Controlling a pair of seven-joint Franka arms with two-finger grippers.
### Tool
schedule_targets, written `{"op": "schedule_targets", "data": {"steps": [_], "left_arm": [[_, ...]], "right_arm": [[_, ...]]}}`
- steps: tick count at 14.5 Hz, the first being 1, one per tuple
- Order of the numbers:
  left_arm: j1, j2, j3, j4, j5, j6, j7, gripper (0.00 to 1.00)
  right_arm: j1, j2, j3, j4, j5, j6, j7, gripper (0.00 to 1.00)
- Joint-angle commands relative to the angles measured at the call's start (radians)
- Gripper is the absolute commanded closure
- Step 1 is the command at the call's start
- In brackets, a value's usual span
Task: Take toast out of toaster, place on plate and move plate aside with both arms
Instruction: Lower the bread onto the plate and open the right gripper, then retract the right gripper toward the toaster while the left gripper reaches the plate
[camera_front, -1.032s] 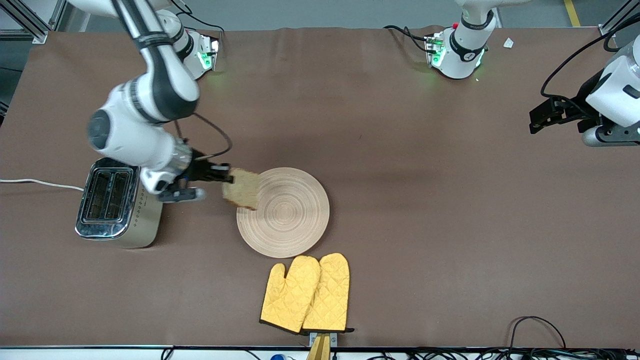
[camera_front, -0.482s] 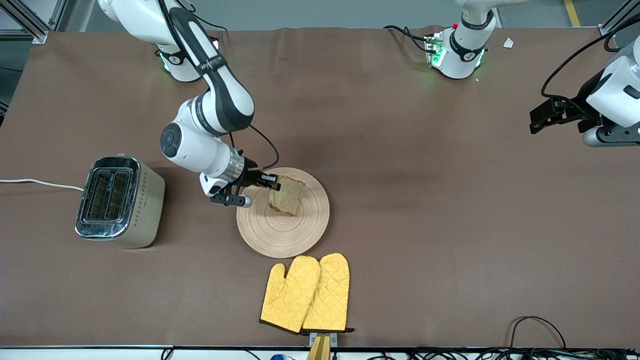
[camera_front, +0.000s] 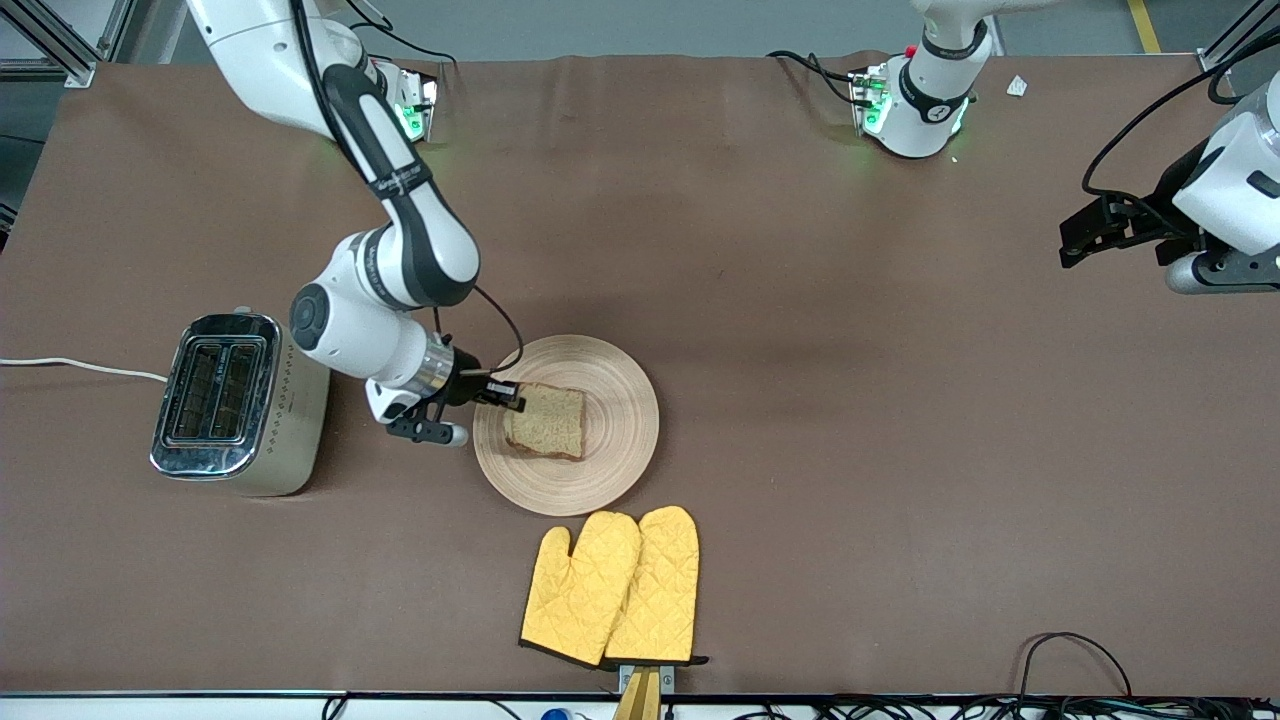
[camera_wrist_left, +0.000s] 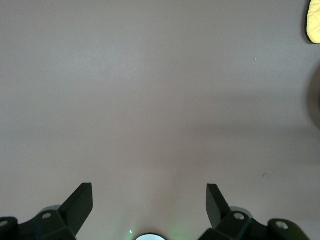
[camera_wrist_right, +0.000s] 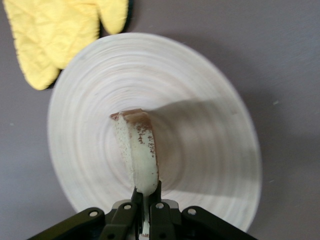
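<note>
Brown, speckled and square, the slice of wholegrain toast (camera_front: 546, 420) sits over the round light-beige wooden plate (camera_front: 615, 400), on the half toward the right arm's end of the table; we cannot tell whether it already rests flat on the wood. We see the right gripper (camera_front: 503, 392) clamped on the slice's edge, its black fingers (camera_wrist_right: 150, 210) pressed together on the crust in the right wrist view, low over the plate's rim. Beside the plate, toward the right arm's end, stands a shiny steel two-slot toaster (camera_front: 235, 402) with a white cord trailing off the table edge. Nearer the front camera than the plate, and just beside its rim, lies a pair of yellow quilted oven mitts (camera_front: 612, 588). Everything rests on a brown table covering (camera_front: 900, 450). We find the left gripper (camera_wrist_left: 149, 204) waiting well apart, over bare brown surface at the left arm's end, its fingers spread wide and holding nothing.
</note>
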Motion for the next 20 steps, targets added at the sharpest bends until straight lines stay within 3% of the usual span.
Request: {"op": "schedule_targets", "data": {"steps": [1,4,7,12,14,18,20], "left_arm": [[0.005,0.011,-0.003,0.026,0.005,-0.021,0.023,0.00],[0.005,0.011,-0.003,0.026,0.005,-0.021,0.023,0.00],[0.006,0.011,-0.003,0.027,0.008,-0.021,0.043,0.00],[0.006,0.032,-0.001,0.026,-0.025,-0.006,0.073,0.00],[0.005,0.075,-0.001,0.021,-0.108,0.026,0.072,0.00],[-0.003,0.194,-0.011,0.017,-0.240,0.119,0.075,0.00],[-0.004,0.237,-0.014,0.017,-0.271,0.143,0.080,0.00]], "right_arm": [[-0.017,0.013,0.009,-0.018,0.024,0.002,-0.034,0.88],[-0.035,0.016,0.009,-0.021,0.023,0.001,-0.037,0.27],[-0.060,0.013,0.002,-0.019,0.015,-0.031,-0.037,0.01],[-0.107,-0.014,-0.024,0.013,-0.270,-0.133,-0.046,0.00],[-0.106,-0.077,-0.057,0.001,-0.304,-0.156,-0.045,0.00],[-0.109,-0.227,-0.157,0.010,-0.385,-0.373,-0.037,0.00],[-0.109,-0.309,-0.211,0.054,-0.514,-0.511,-0.046,0.00]]}}
